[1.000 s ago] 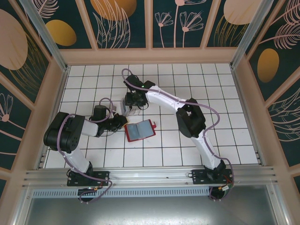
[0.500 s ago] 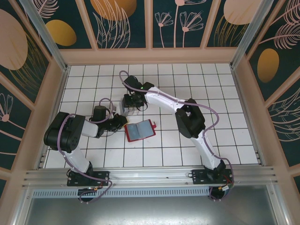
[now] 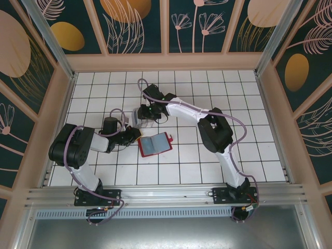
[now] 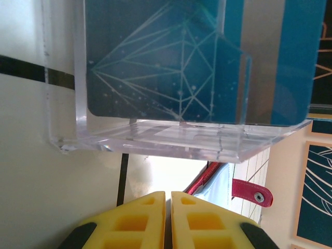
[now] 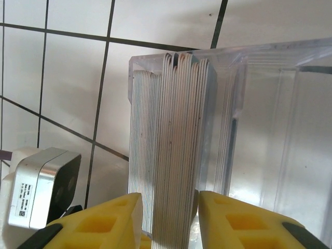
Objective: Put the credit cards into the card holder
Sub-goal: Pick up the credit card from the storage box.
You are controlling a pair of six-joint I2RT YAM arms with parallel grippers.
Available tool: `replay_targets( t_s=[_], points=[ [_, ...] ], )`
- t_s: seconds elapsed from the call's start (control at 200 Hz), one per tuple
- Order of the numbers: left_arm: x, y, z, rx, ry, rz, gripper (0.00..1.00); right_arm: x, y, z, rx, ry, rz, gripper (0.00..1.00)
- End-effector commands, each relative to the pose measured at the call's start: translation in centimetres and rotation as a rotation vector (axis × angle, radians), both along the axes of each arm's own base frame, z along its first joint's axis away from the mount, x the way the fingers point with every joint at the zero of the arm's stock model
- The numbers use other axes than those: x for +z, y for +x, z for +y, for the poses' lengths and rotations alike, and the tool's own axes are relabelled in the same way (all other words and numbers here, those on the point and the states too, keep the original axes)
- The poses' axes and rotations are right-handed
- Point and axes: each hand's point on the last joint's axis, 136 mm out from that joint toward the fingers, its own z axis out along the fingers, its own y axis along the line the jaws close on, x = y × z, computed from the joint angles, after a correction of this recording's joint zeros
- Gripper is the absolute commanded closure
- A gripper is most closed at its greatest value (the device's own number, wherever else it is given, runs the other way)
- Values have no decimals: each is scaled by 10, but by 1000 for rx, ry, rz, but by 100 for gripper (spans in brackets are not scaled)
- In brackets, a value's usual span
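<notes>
Top external: red card holder lies open on the tiled table. Clear plastic box sits just behind it. Left gripper is beside the holder's left edge; right gripper is over the box.

Left wrist: yellow jaws of the left gripper pressed together, empty. Box ahead with teal credit cards inside; holder's red strap beyond.

Right wrist: right gripper jaws straddling the stack of credit cards standing on edge at the left end of the box.

Lab test cell: tiled table, printed wall panels, aluminium framing.
</notes>
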Motion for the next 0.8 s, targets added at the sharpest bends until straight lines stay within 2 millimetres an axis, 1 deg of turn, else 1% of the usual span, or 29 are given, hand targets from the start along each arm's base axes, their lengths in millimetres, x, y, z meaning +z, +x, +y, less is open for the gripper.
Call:
replay_targets(
  t_s=[0.0, 0.205, 0.33, 0.601, 0.796],
  points=[
    [-58, -30, 17, 44, 137, 196, 87, 31, -1, 7, 12, 96, -15, 66],
    [-62, -31, 17, 46, 128, 207, 87, 35, 2, 6, 9, 98, -26, 69],
    [-61, -29, 17, 53, 131, 200, 86, 37, 1, 6, 14, 128, -9, 73],
    [-65, -29, 16, 46, 127, 212, 86, 34, 1, 3, 9, 135, -2, 80],
    [-64, -28, 15, 43, 127, 214, 86, 39, 2, 4, 9, 147, -12, 80]
  ],
)
